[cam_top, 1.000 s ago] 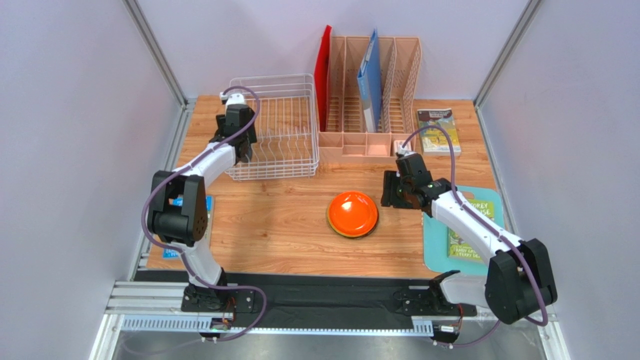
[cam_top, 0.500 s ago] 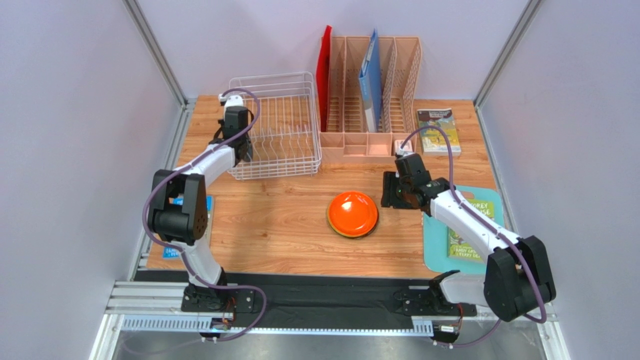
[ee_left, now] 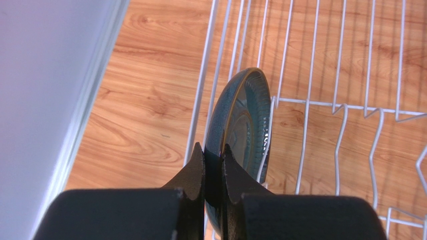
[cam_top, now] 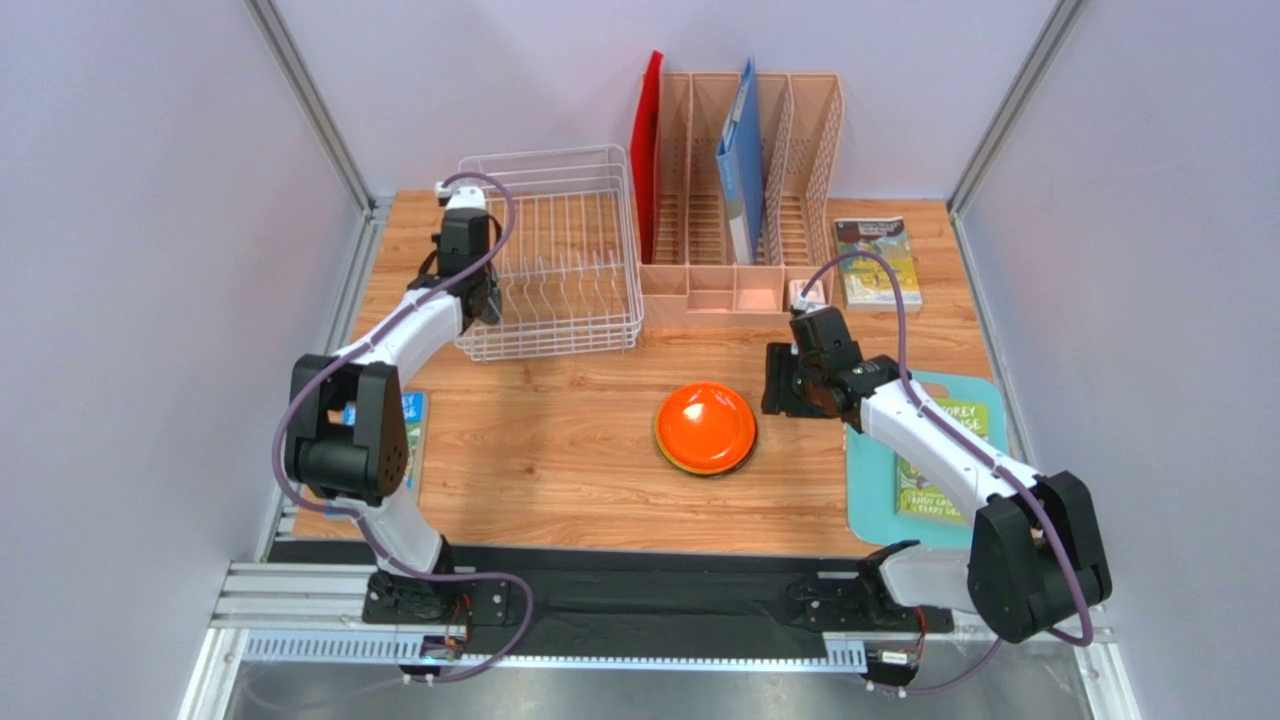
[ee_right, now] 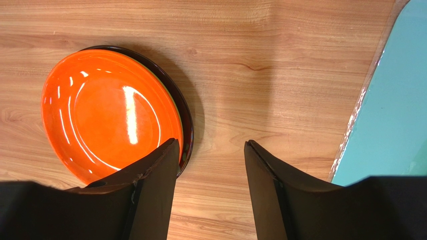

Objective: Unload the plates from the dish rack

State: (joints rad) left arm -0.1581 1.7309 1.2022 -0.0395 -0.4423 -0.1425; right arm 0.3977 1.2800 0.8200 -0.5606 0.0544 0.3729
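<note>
Currently: left gripper (ee_left: 214, 155) pinches the rim of the dark teal-grey round plate (ee_left: 245, 120), standing on edge at the left side of the white wire dish rack (cam_top: 544, 342). Right gripper (ee_right: 210, 150) half open, empty, just right of the glossy orange round plate (ee_right: 105, 112) stacked on a dark plate (ee_right: 186, 127).

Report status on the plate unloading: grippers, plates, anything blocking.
Left gripper shut on teal plate, standing on edge in dish rack. Right gripper open, empty, beside stacked orange plate. Rack's wires flank the held plate; nothing else blocking.
</note>
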